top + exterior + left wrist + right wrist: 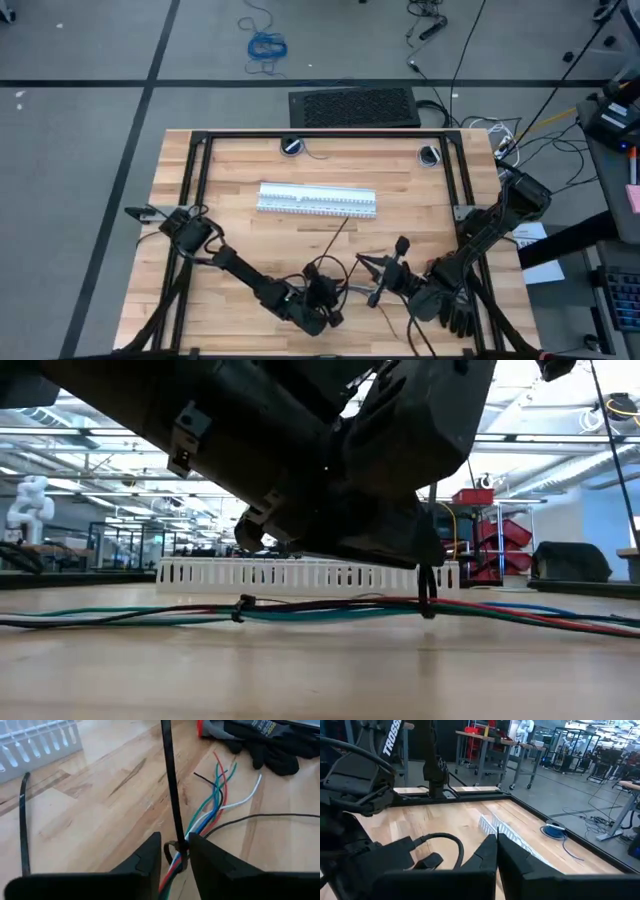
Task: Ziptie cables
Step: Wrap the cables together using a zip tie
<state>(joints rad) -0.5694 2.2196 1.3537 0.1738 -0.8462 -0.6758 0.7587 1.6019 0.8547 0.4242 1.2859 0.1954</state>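
The cables [216, 795] are a bundle of thin red, green, blue, white and black wires lying on the wooden table, and they show as a long strand [330, 610] in the low view. A dark ziptie [169, 780] is looped around the bundle, and its long tail [336, 240] runs toward the white slotted strip. My left gripper [175, 856] stands near the table's front edge [322, 300], shut on the ziptie at that loop. A second ziptie [22, 820] is around the bundle, its tail lying on the wood. My right gripper [496, 845] is beside the left one [378, 290], shut, with nothing visible between its fingers. My left gripper pinches the ziptie between its two fingers right at its loop [173, 851]. The fingers slant down toward the bundle. Beyond the fingers the wires fan out flat on the table, and the ziptie's tail runs straight away from the loop.
A white slotted strip [318, 200] lies across the middle of the table. Black gloves [265, 742] lie just beyond the wire ends. A dark band [240, 608] sits on the bundle farther along. A black frame [330, 135] borders the far part of the table.
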